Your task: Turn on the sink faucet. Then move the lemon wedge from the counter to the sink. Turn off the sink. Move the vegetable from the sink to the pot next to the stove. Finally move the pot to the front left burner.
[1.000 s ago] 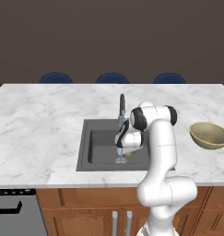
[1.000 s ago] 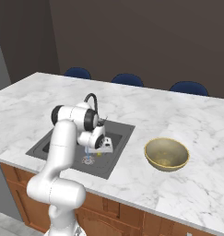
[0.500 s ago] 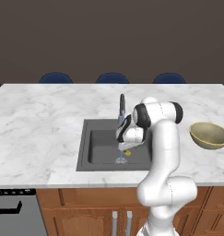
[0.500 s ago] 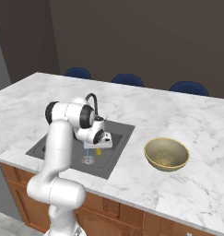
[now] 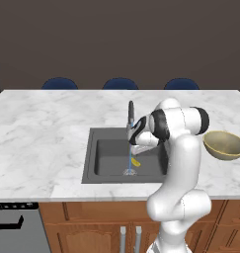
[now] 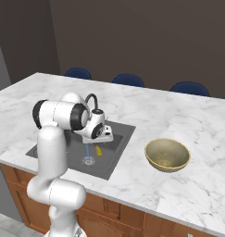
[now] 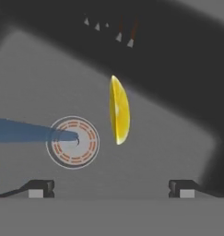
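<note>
Two finger tips of the gripper [image 7: 111,188] stand wide apart with nothing between them, positioned above the sink [image 5: 105,157] floor. The lemon wedge [image 7: 119,110] lies on the basin bottom, just beside the round drain [image 7: 73,142] and clear of both tips. A blue water stream [image 5: 130,154] runs from the sink faucet [image 5: 131,114] onto the drain. A tan bowl [image 5: 224,145] sits on the counter [image 5: 37,133], well apart from the basin.

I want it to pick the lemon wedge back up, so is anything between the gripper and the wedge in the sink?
Nothing visible. The open gripper looks straight down at the lemon wedge on the bare sink floor; the water stream falls to one side, onto the drain.
</note>
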### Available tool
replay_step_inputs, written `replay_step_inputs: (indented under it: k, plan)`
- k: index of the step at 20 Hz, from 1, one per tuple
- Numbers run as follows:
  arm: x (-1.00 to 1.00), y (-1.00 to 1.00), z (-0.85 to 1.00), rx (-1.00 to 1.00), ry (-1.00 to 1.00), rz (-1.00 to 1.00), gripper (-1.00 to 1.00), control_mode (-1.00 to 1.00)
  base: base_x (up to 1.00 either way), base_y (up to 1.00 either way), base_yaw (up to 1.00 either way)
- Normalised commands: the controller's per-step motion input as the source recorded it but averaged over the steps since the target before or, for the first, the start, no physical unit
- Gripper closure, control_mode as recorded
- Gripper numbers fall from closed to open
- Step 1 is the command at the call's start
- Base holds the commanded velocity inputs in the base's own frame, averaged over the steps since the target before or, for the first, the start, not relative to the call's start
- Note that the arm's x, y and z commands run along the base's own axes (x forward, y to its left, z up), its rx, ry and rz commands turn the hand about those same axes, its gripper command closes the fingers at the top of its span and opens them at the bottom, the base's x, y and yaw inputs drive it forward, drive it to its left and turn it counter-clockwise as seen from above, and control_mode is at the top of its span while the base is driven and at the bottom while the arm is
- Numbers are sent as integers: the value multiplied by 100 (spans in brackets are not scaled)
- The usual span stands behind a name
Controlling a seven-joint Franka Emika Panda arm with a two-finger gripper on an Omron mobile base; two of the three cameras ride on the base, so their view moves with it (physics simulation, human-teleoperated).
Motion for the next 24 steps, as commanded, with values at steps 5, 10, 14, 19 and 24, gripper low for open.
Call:
replay_step_inputs:
  k: [5, 10, 14, 19, 24]
  plan:
    - [-23, -16, 78, 0, -3, 2, -100, -100, 0, 0, 0]
    - [-20, -17, 70, 0, -1, 2, -100, -100, 0, 0, 0]
    - [-13, -27, 53, 0, 0, 5, -100, -100, 0, 0, 0]
    - [-8, -25, 43, 0, -1, 9, -100, -100, 0, 0, 0]
    - [0, -24, 28, 0, -4, 17, -100, -100, 0, 0, 0]
